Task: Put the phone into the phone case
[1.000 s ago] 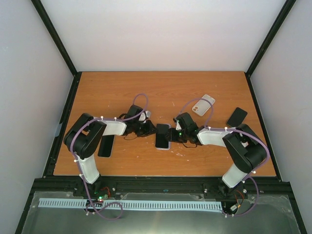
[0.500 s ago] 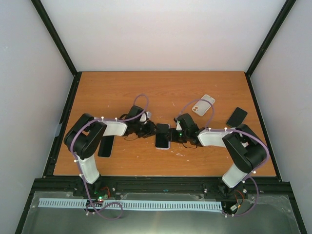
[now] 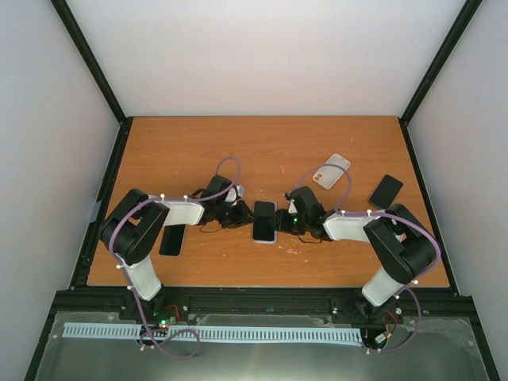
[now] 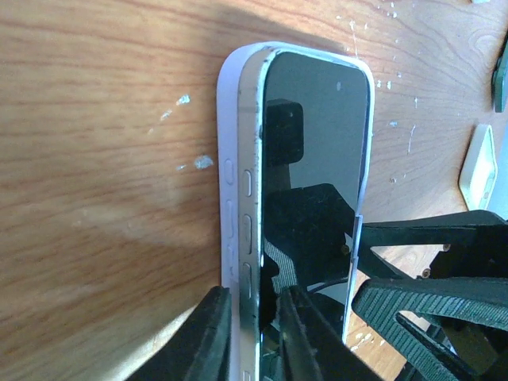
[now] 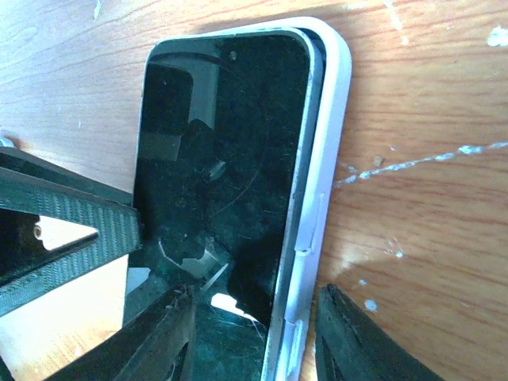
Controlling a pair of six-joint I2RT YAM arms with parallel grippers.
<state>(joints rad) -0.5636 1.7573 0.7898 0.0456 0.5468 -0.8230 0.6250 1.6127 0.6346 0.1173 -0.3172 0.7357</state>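
Observation:
The black-screened phone (image 3: 264, 220) lies in the pale lilac phone case (image 4: 230, 175) at the table's middle. In the left wrist view the phone (image 4: 317, 159) has its left metal side raised above the case wall. My left gripper (image 4: 255, 340) is shut on that edge, one finger outside the case wall and one on the screen. In the right wrist view the phone (image 5: 222, 143) sits in the case (image 5: 321, 159). My right gripper (image 5: 254, 341) straddles the right edge, open, its outer finger (image 5: 353, 341) a little apart from the case.
A white case (image 3: 330, 171) and a black phone (image 3: 386, 190) lie at the back right. Another black phone (image 3: 171, 239) lies under my left arm. The right gripper's fingers (image 4: 432, 298) show in the left wrist view, close to the phone's right side.
The left arm has shifted slightly, the left elbow moving a little left. The phone and case stay in the same spot between the grippers.

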